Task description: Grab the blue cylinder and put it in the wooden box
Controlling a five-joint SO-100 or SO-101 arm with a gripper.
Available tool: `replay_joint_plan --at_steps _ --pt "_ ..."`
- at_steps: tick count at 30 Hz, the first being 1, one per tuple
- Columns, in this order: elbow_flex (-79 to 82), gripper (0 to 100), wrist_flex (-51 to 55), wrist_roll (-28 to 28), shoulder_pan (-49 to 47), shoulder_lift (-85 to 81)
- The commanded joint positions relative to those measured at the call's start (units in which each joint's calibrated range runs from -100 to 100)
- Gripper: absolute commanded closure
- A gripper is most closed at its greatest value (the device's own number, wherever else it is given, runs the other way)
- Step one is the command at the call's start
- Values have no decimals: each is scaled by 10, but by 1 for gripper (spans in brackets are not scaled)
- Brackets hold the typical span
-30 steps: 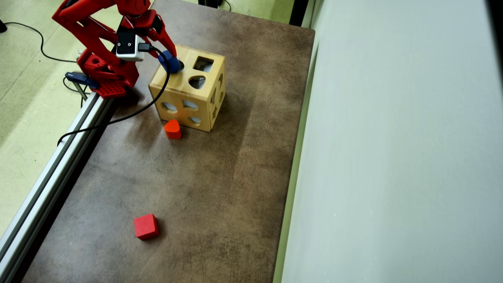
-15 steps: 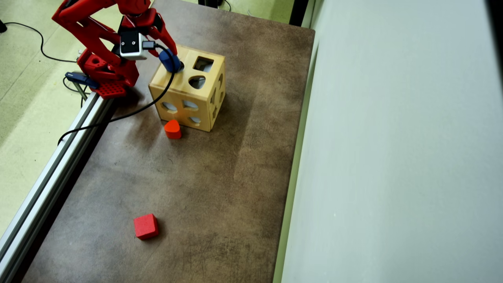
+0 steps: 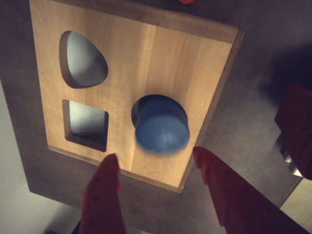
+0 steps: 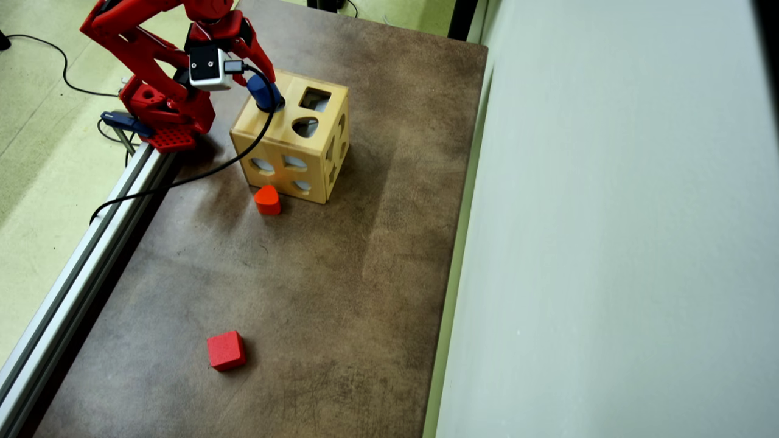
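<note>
Blue cylinder [image 3: 161,129] sits in the wooden box's [image 3: 146,53] round hole, clear of the end effector [image 3: 155,168].

Blue cylinder [image 3: 162,130]: solid dark blue.
Wooden box [image 4: 286,141]: pale, light-grained wood.
Gripper [image 3: 156,168]: red.
Cube [image 4: 226,350]: red.
Rounded block [image 4: 267,199]: orange-red.
Table [image 4: 341,292]: mottled brown.
Cable [image 4: 182,177]: black.

Blue cylinder [image 3: 162,127] tilted in wooden box's [image 3: 146,58] round hole
</note>
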Motion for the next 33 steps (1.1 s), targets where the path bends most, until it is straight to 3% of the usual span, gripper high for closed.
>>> replay_joint_plan --at_steps 1,15,27,33 --pt "-3 70 6 1 0 -6" --pt "-92 70 7 4 0 -24" --pt "-268 71 7 0 1 -206" --pt "-269 78 7 -1 1 -295"
